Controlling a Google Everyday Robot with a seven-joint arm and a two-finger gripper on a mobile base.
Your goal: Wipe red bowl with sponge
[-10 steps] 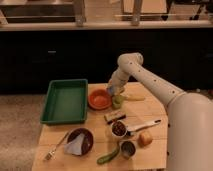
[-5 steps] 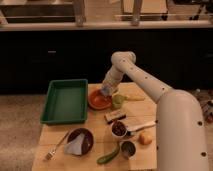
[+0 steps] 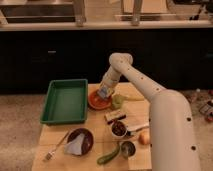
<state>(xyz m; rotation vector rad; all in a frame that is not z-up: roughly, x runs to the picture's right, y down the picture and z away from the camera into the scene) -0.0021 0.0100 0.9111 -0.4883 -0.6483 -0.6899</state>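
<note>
Gripper [image 3: 104, 93] hangs over the red bowl [image 3: 95, 104], mid-table near the back edge. The arm [image 3: 137, 80] crosses the back right corner and closes that approach. A green tray [image 3: 64, 101] fills the back left corner, just beside the bowl. A green cup-like object crowds the bowl's right, with a dark block [image 3: 115, 117] near its front. There is open wood between the tray and the dark bowl [image 3: 88, 137], by the left edge.

No text, label, brand, number or sign can be read on anything here. The gripper [image 3: 104, 93] is low over the right side of the red bowl [image 3: 95, 103], toward the far edge of the table [image 3: 54, 134].
</note>
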